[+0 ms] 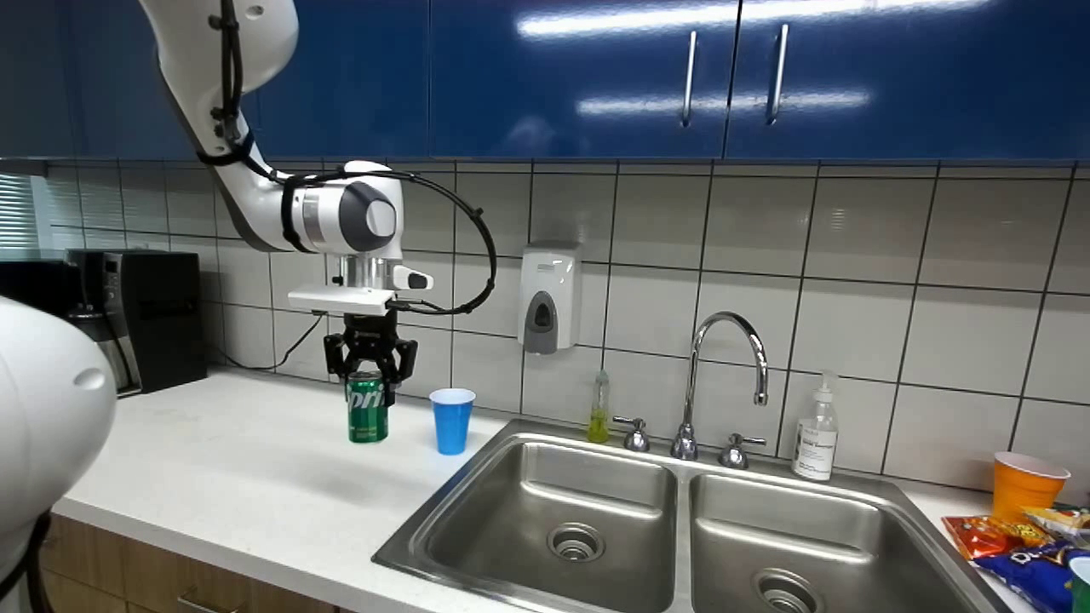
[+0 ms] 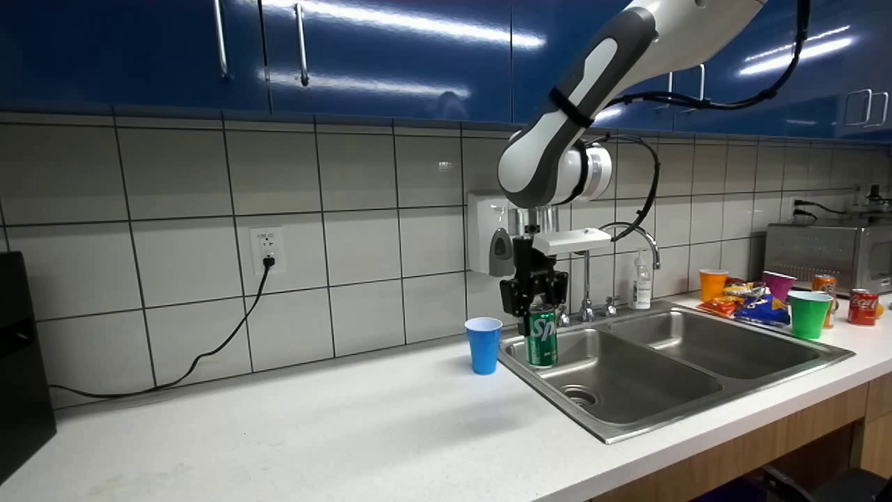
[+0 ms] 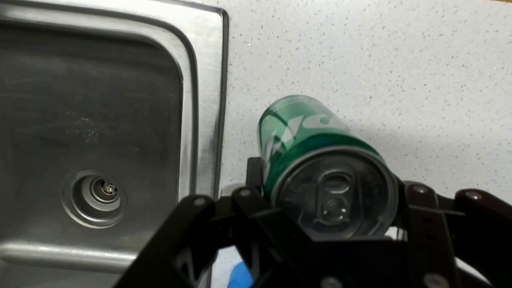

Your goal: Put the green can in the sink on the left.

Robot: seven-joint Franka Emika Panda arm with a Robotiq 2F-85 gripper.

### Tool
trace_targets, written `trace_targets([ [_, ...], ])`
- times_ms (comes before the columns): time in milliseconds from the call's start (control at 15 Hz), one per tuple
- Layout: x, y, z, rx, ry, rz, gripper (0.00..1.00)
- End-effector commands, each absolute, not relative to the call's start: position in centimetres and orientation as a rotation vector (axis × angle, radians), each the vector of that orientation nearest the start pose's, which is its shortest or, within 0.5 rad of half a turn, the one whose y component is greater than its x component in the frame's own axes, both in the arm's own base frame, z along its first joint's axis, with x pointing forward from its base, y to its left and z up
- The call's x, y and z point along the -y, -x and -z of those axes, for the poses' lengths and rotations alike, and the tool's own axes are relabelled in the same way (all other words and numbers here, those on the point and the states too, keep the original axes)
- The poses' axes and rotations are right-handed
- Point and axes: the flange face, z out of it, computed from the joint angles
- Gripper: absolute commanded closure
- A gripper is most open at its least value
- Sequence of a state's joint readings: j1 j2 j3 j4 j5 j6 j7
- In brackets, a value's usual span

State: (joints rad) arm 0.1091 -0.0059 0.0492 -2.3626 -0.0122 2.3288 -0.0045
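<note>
My gripper [image 1: 369,397] is shut on the green can [image 1: 368,419], with a finger on each side of its upper part. Upright and raised, the can hangs above the white counter, clear of its surface. The wrist view shows its silvery top and pull tab close up, and the can [image 3: 308,124] stands beside the sink's rim [image 3: 208,100], over the counter. In an exterior view the can [image 2: 542,341] overlaps the edge of the left basin [image 2: 627,408]. That basin [image 1: 485,528], steel with a round drain, holds nothing that shows.
A blue cup [image 1: 451,421] stands on the counter between the can and the sink, near the wall. The faucet [image 1: 694,383], a yellow-green bottle [image 1: 599,413] and a pump bottle [image 1: 816,438] line the sink's back. Snack bags and cups lie past its far end.
</note>
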Motion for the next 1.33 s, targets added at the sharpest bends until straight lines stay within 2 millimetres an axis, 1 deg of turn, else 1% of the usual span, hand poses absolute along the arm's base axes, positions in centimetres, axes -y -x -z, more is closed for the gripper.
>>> trace_targets([
  [0, -6.7, -47.0, -34.8, 0.215, 3.149, -0.043, 0.61],
  [333, -5.1, -45.7, -35.3, 0.167, 3.158, -0.053, 0.61],
  [667, -2.8, -44.7, -34.7, 0.095, 3.165, -0.072, 0.61],
  [867, -1.0, -44.2, -34.2, 0.037, 3.173, -0.088, 0.61],
  [1267, 3.7, -43.7, -33.0, -0.086, 3.194, -0.118, 0.61],
])
